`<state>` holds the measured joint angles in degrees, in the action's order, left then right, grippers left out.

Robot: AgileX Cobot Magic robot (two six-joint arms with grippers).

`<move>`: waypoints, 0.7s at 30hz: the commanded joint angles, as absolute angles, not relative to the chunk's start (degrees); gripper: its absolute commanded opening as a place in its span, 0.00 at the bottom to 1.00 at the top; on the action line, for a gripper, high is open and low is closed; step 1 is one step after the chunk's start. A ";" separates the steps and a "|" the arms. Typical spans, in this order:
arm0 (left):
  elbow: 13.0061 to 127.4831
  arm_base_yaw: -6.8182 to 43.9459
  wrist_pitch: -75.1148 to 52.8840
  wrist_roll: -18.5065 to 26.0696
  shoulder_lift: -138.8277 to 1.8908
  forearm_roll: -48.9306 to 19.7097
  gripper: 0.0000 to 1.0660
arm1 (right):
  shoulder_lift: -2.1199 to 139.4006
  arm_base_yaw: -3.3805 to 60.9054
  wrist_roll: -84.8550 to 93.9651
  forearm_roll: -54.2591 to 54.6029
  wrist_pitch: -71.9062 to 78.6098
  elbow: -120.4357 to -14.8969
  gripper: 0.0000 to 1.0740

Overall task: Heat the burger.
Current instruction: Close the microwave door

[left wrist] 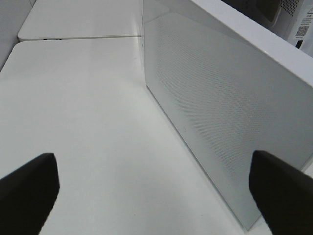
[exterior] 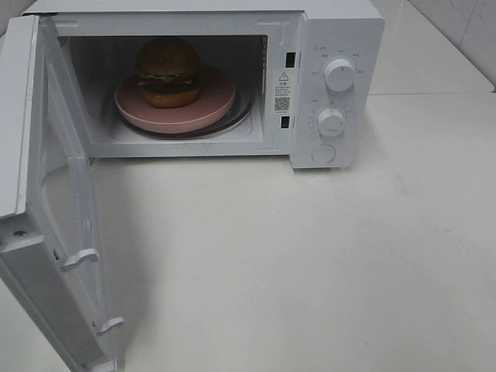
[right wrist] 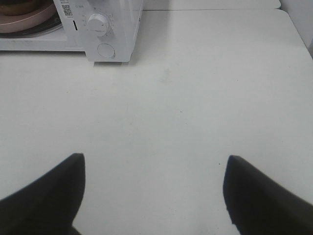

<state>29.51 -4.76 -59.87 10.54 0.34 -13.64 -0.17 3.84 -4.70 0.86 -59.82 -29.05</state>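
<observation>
— Item one: the burger (exterior: 168,71). Location?
— Inside the microwave (exterior: 341,31), upright on the pink plate (exterior: 203,116), which rests on the glass turntable (exterior: 242,116). The plate is roughly centred in the cavity, with the burger toward the plate's back. That suits heating: loaded, level, and clear of the walls as far as I can see

— Door?
— The door (exterior: 46,178) stands wide open, swung out toward the near left corner of the desk (exterior: 310,263). In my judgement loading is done and closing is not. Neither hand is at the dials (exterior: 339,74)

— The hands?
— Neither shows from the high camera. The left hand (left wrist: 154,191) is spread with nothing between its fingers. It is low over the desk on the outer side of the door, one finger (left wrist: 281,188) close beside the panel; contact I cannot confirm. A sensible station for pushing the door shut, in my opinion. The right hand (right wrist: 154,193) is likewise spread and empty, over bare desk in front of the control side, back toward the near edge

— Burger relative to them?
— Well apart from both. From the left hand it is hidden beyond the open door. From the right hand it lies ahead and across, deep in the cavity, with only its edge visible

— Risk?
— A hard door push could jolt the oven, though the plate looks stable
</observation>
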 commanded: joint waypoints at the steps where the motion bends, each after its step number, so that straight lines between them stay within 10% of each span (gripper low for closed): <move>1: 29.45 -4.47 -59.53 10.20 0.92 -13.87 0.92 | -1.72 3.50 -4.70 1.15 -59.47 -28.99 0.70; 21: 31.97 -4.47 -56.89 8.42 -0.52 -14.32 0.92 | -1.72 3.50 -4.70 1.15 -59.47 -28.99 0.70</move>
